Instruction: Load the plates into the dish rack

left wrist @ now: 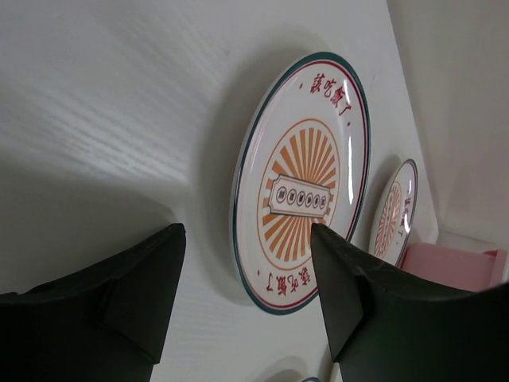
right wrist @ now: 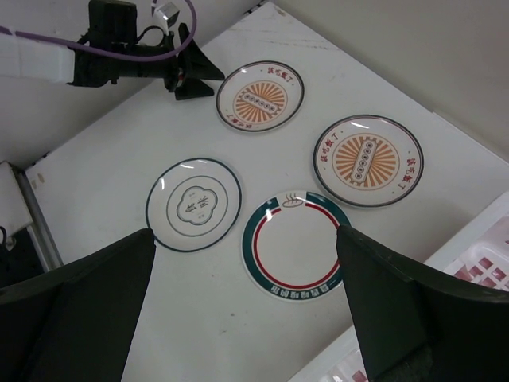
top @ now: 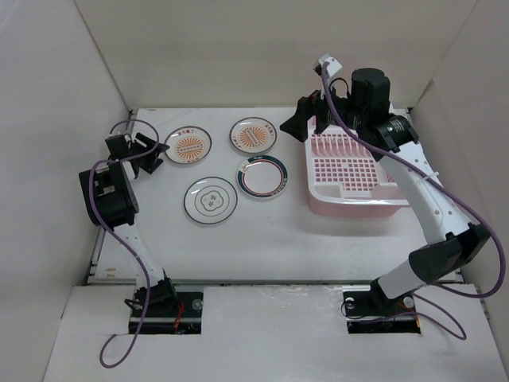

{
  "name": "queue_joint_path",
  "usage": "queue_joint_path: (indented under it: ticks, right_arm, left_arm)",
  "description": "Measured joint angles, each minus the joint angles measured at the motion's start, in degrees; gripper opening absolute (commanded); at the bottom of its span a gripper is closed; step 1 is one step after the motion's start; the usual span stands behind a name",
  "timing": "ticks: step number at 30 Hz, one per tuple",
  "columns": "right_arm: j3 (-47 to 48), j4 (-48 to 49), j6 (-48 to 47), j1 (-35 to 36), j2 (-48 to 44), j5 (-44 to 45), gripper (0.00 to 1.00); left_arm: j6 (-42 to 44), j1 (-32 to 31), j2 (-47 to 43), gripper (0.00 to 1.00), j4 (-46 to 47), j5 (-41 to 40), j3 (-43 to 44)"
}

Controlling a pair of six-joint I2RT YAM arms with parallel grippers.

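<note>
A: While parted and empty, left gripper (top: 153, 151) nearest which plate?
B: Left sunburst plate (top: 188, 146), flat on table (top: 262, 239), just right of fingertips. Right gripper (top: 298, 119) wide, empty, farther, by dish rack (top: 350, 208).

The left arm (top: 118, 197) bends at the elbow and reaches forward. Its wrist is turned so the left gripper (top: 157, 153) points right, low down, with its fingers (left wrist: 119, 302) parted and gripping nothing. The right arm (top: 429, 199) stretches far forward and raised. The right gripper (top: 294, 121) aims left and downward, spread wide and holding nothing.
</note>
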Motion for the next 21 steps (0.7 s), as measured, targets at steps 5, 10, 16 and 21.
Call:
queue_joint_path:
  ticks: [5, 10, 16, 21]
  right_arm:
    - [0.1, -0.3, -0.7, 0.0, 0.1, 1.3, 1.00]
    - [1.5, -0.6, -1.1, 0.0, 1.2, 2.4, 1.00]
    - [2.3, -0.9, -1.2, 0.0, 2.5, 2.8, 1.00]
    - [2.4, -0.9, -1.2, 0.0, 2.7, 3.0, 1.00]
  left_arm:
    - [-2.7, -0.8, 2.8, 0.62, 2.8, 1.2, 2.3]
    - [-4.2, -1.7, 5.7, 0.51, 3.9, 1.9, 5.7]
    - [-5.2, -2.1, 7.8, 0.19, 2.9, 1.7, 6.7]
    - [-5.3, -2.1, 8.7, 0.00, 1.8, 1.9, 7.4]
